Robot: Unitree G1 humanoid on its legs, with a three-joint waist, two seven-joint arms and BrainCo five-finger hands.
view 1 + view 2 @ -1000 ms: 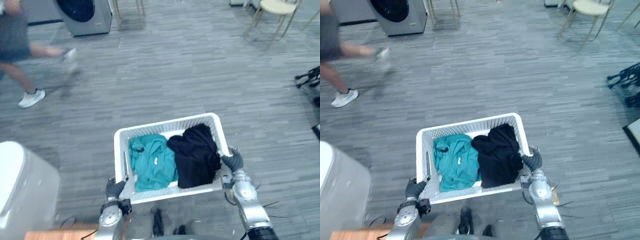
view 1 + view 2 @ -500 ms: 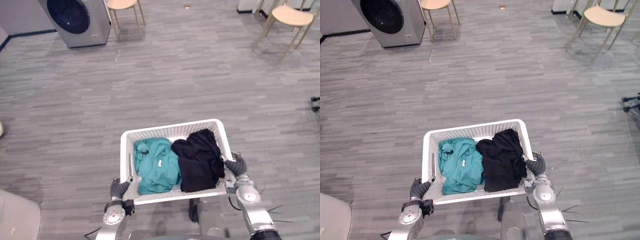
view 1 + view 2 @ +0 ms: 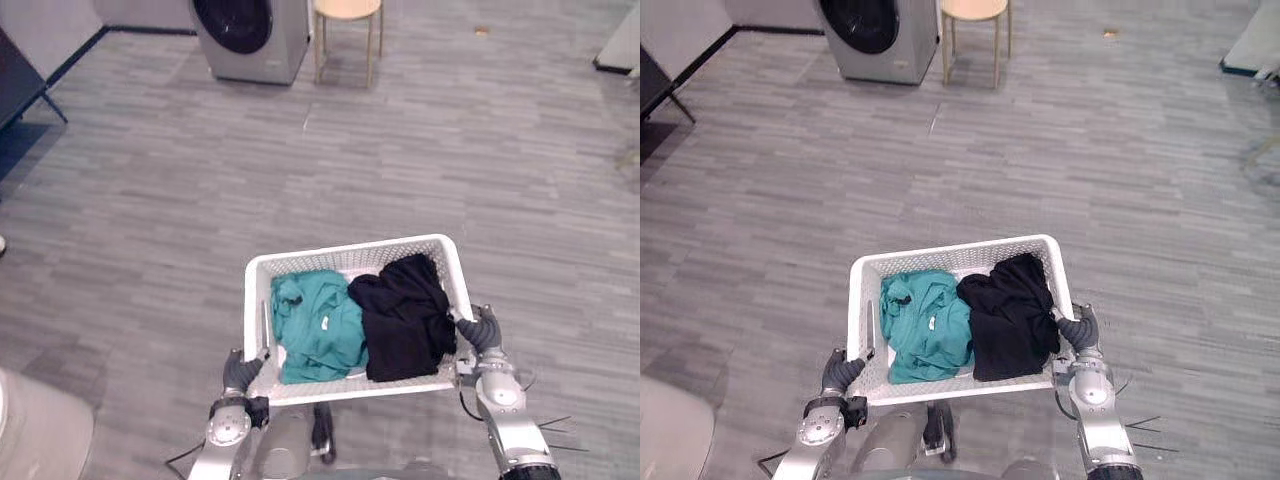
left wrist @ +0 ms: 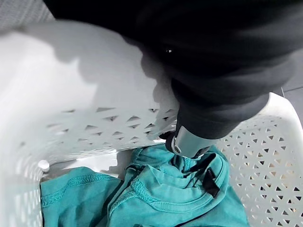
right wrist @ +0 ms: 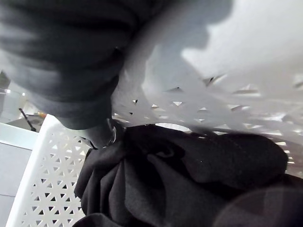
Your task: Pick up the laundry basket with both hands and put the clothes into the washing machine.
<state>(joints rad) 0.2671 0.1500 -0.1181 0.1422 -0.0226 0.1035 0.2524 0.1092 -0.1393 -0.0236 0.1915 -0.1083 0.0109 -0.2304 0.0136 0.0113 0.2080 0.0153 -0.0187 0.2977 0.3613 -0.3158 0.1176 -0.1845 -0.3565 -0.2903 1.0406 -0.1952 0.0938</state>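
Observation:
A white perforated laundry basket (image 3: 350,249) hangs above the grey floor in front of me, held at its near corners. A teal garment (image 3: 318,325) fills its left half and a black garment (image 3: 405,315) its right half. My left hand (image 3: 240,372) is shut on the near left rim, its thumb (image 4: 189,142) hooked inside over the teal cloth (image 4: 165,198). Gripping the near right rim is my right hand (image 3: 482,330), with its thumb (image 5: 102,135) inside beside the black cloth (image 5: 189,179). The silver washing machine (image 3: 250,35) with its dark round door stands far ahead, slightly left.
A wooden stool (image 3: 347,30) stands just right of the washing machine. A pale grey bin (image 3: 40,430) sits at the lower left, and a dark piece of furniture (image 3: 20,80) at the upper left. Bare plank floor lies between the basket and the machine.
The camera has swung, so the washing machine and stool now sit near the top centre. The walking person and the chairs at the right have left the view. Both hands still hold the basket.

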